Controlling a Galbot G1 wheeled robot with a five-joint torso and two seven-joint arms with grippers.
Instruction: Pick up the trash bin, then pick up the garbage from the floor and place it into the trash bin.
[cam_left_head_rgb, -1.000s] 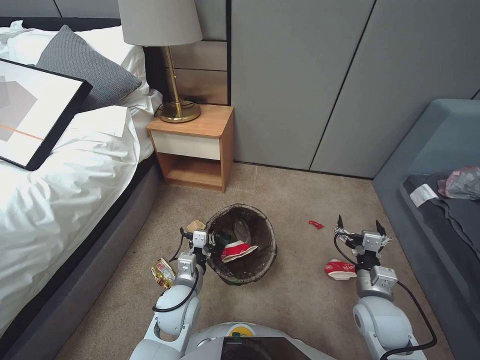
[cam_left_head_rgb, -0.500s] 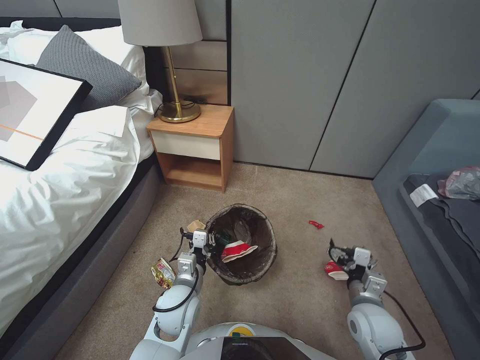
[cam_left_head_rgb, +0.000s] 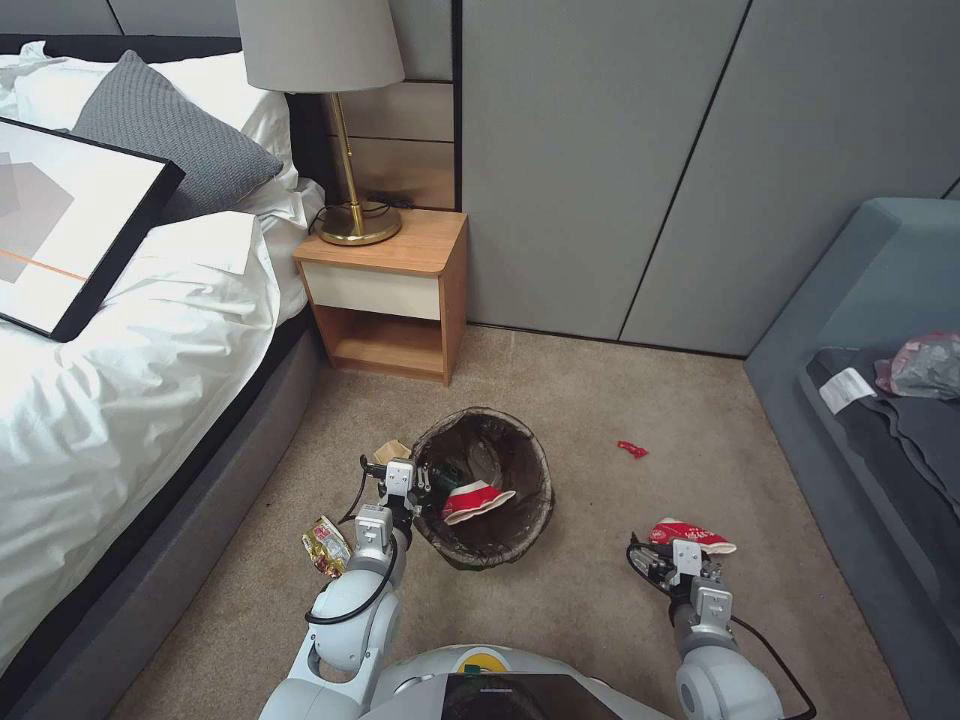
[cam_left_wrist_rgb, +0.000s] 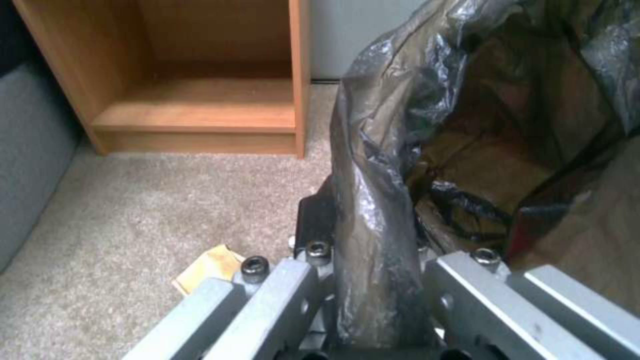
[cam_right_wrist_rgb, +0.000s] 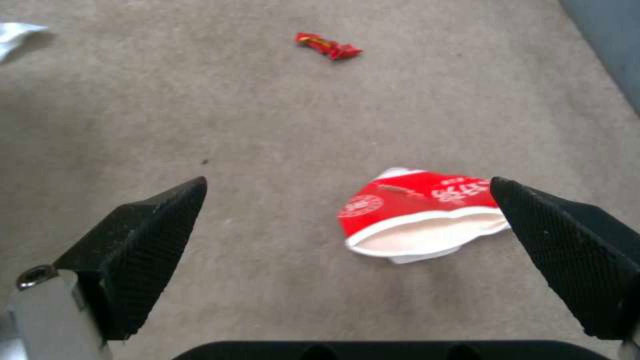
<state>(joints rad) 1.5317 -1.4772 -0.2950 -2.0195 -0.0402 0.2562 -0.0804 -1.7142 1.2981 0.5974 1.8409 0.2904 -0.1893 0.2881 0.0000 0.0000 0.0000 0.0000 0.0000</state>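
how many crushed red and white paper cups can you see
2. One crushed cup lies inside the trash bin, whose rim the left gripper clamps. The other cup lies on the carpet, just ahead of the open right gripper. More could be hidden deeper in the bin.

Both arms are glossy silver-white with rounded joint housings, black cables looping along them to the wrists. The left gripper (cam_left_head_rgb: 418, 492) has grey metal bars fastened with black hex screws; the right gripper (cam_right_wrist_rgb: 350, 260) has black, wedge-shaped fingers (cam_right_wrist_rgb: 143, 235) with knurled pads. The torso (cam_left_head_rgb: 440, 690) is white with a yellow-and-green mark.
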